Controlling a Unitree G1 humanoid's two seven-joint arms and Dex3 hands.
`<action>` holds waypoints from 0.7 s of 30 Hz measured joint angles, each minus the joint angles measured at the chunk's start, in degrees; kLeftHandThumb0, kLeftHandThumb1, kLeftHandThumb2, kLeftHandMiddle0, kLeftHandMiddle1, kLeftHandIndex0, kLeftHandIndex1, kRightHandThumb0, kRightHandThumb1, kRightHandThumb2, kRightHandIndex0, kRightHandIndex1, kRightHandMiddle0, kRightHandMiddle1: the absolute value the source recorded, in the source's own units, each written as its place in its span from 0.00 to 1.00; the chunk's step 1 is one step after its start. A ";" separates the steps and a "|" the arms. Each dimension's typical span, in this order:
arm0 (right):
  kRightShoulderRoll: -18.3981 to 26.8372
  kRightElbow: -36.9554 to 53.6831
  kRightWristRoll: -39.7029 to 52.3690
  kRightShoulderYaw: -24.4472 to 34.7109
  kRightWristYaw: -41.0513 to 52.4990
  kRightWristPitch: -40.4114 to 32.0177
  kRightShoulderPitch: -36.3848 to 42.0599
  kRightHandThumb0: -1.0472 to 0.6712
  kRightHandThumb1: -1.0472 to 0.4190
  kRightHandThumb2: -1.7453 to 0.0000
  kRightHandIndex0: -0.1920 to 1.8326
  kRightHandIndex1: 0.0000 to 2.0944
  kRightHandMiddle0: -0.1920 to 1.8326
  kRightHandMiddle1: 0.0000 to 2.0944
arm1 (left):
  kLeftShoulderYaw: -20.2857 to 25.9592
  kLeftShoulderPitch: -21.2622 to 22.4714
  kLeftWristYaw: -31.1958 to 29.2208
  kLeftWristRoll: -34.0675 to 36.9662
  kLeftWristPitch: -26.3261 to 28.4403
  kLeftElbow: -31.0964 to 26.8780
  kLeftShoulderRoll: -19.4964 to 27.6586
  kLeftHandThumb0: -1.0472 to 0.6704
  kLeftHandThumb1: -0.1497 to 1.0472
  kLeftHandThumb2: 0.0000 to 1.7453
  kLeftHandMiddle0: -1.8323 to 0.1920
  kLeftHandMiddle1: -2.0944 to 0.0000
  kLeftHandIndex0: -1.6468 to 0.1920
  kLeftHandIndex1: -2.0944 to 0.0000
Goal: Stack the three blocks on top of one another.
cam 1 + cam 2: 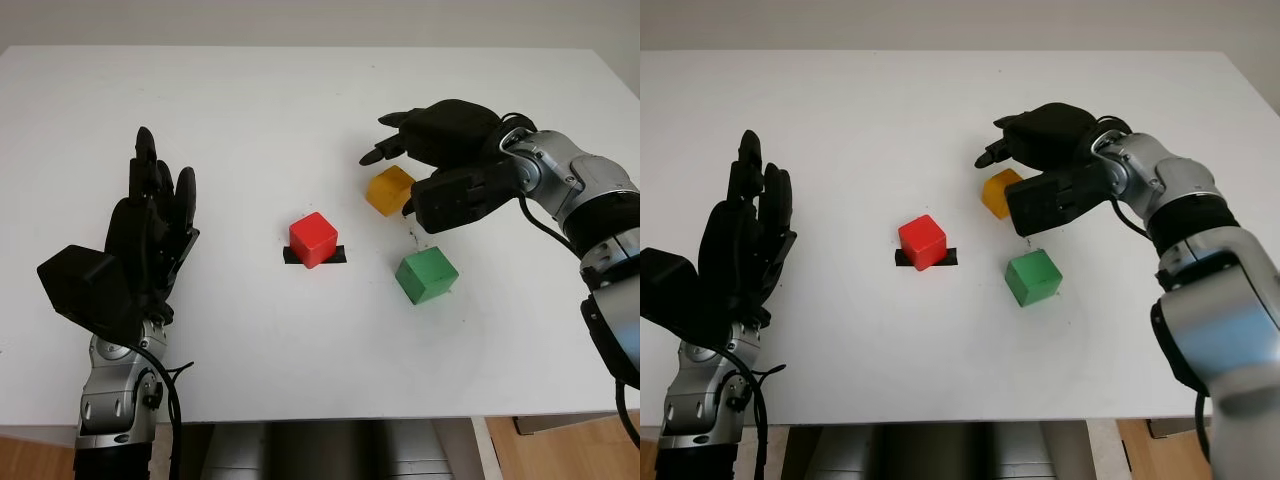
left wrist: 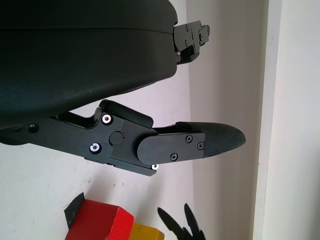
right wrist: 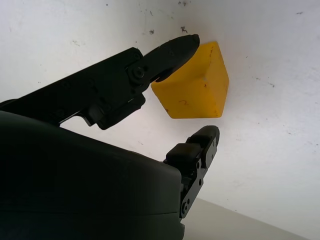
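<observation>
Right hand (image 1: pixel 430 165) fingers (image 3: pixel 172 50) straddling yellow block (image 3: pixel 195 87)

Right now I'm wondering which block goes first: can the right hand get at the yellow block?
Probably yes. The right hand is open over the yellow block, fingers on either side; the green block and red block sit apart.

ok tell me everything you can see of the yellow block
The yellow block is a small, plain cube, matte with faint scuffs, sitting on the white table right of the red block and beyond the green block, touching neither. The right robot hand is around it: one finger lies along one edge, another sits just off the opposite side. It is not lifted.
</observation>
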State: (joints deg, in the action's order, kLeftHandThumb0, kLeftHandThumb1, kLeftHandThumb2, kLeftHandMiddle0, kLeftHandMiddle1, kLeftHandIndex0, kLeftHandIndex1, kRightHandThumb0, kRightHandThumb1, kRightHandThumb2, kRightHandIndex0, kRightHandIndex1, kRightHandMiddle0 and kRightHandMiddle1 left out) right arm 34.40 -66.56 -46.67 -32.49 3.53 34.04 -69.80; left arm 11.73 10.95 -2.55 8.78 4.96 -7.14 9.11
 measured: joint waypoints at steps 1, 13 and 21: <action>-0.16 -0.32 -0.09 -0.21 -0.37 -0.01 0.00 0.36 0.14 0.96 0.22 0.04 0.44 0.07 | 0.00 0.00 0.00 0.00 0.00 0.00 0.00 0.21 1.00 0.26 1.00 0.99 0.98 0.97; -1.15 -2.21 -0.58 -1.83 -4.77 0.00 0.12 0.37 0.14 0.97 0.25 0.04 0.49 0.09 | -0.01 -0.01 -0.15 -0.11 0.12 -0.02 -0.01 0.21 1.00 0.27 1.00 0.99 0.99 0.97; -1.19 -2.23 -2.18 -3.00 -7.57 -0.30 0.12 0.38 0.14 0.97 0.28 0.04 0.53 0.10 | 0.00 -0.01 -0.27 0.00 0.09 -0.02 -0.01 0.21 1.00 0.27 1.00 0.99 0.99 0.98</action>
State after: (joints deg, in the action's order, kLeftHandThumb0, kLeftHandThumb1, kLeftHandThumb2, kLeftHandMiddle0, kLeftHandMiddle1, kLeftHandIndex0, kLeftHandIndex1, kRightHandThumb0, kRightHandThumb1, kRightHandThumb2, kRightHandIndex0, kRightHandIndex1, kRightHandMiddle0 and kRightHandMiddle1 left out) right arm 33.22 -68.80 -48.84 -35.50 -4.03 33.74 -69.67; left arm 11.73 10.94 -2.82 8.78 5.05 -7.16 9.10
